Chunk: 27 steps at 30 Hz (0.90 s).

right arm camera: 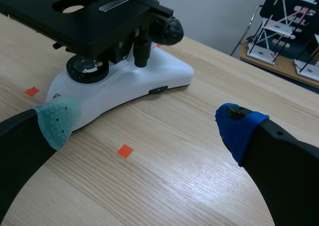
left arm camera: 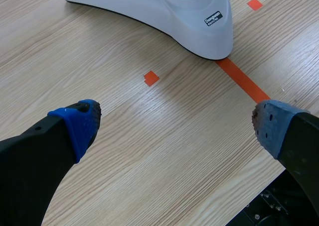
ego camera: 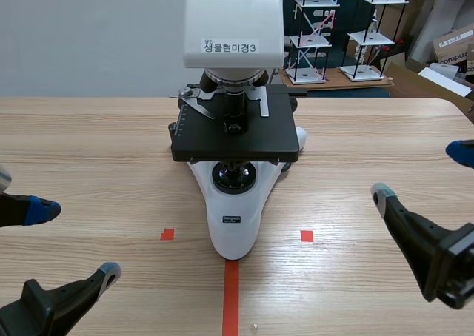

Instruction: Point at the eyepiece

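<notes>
**Both hands open and low, microscope between them**

A white microscope [ego camera: 235, 132] stands in the middle of the wooden bench [ego camera: 89, 151]. Its rounded foot [ego camera: 232, 236] sits at the far end of an orange-red tape line. Take that foot as the centre of a dial with 12 o'clock pointing away from the robot. The black stage [ego camera: 222, 140] and the round light lens [ego camera: 234, 177] under it then lie toward 12 o'clock. Above them is the boxy white head [ego camera: 233, 18], which bears a printed label. The head runs out of sight at its upper end, so the eyepiece itself cannot be seen; it can only be somewhere up there on the microscope.

The left hand [ego camera: 77, 241] hovers at about 9 o'clock, well apart from the foot. Its fingers are spread wide with only bare wood between them, one pad blue and one grey. The right hand [ego camera: 421, 173] sits at about 3 o'clock, also clear of the microscope and gaping just as wide. It grips nothing.

Beyond the bench, toward 1 o'clock, stand some wire-frame racks [ego camera: 311, 32]. Cardboard boxes [ego camera: 453, 47] are farther round, at 2 o'clock.
</notes>
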{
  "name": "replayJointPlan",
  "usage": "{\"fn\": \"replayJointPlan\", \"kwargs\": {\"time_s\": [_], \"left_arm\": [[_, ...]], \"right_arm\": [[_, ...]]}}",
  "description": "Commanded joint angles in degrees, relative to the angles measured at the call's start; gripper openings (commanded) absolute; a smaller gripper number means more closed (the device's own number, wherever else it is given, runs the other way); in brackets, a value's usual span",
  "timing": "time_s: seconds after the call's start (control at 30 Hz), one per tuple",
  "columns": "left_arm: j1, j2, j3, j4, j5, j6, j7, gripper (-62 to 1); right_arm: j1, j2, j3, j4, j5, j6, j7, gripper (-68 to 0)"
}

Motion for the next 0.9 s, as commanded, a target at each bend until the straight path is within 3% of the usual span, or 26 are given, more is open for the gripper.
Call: {"fn": "replayJointPlan", "kwargs": {"time_s": [0.0, 0.1, 0.2, 0.43, 0.87], "left_arm": [[-0.15, 0.02, 0.37, 0.59, -0.37, -0.04, -0.79, 1.4], [-0.17, 0.13, 0.37, 0.59, -0.98, -0.04, -3.30, 1.4], [-0.17, 0.15, 0.37, 0.59, -2.58, -0.04, -7.78, 1.4], [-0.17, 0.15, 0.35, 0.59, -2.51, 0.20, -20.41, 1.4], [-0.17, 0.15, 0.37, 0.59, -2.54, 0.15, -22.25, 1.4]], "right_arm": [[0.39, -0.13, 0.63, 0.33, 0.55, 0.04, -0.04, -8.4], [0.39, -0.17, 0.63, 0.33, 0.52, 1.29, -3.28, -8.4], [0.42, -0.15, 0.63, 0.33, 0.61, 1.27, -3.32, -8.4], [0.39, -0.17, 0.63, 0.33, 0.59, 1.27, -3.28, -8.4], [0.39, -0.17, 0.63, 0.33, 0.59, 1.27, -3.28, -8.4]]}}
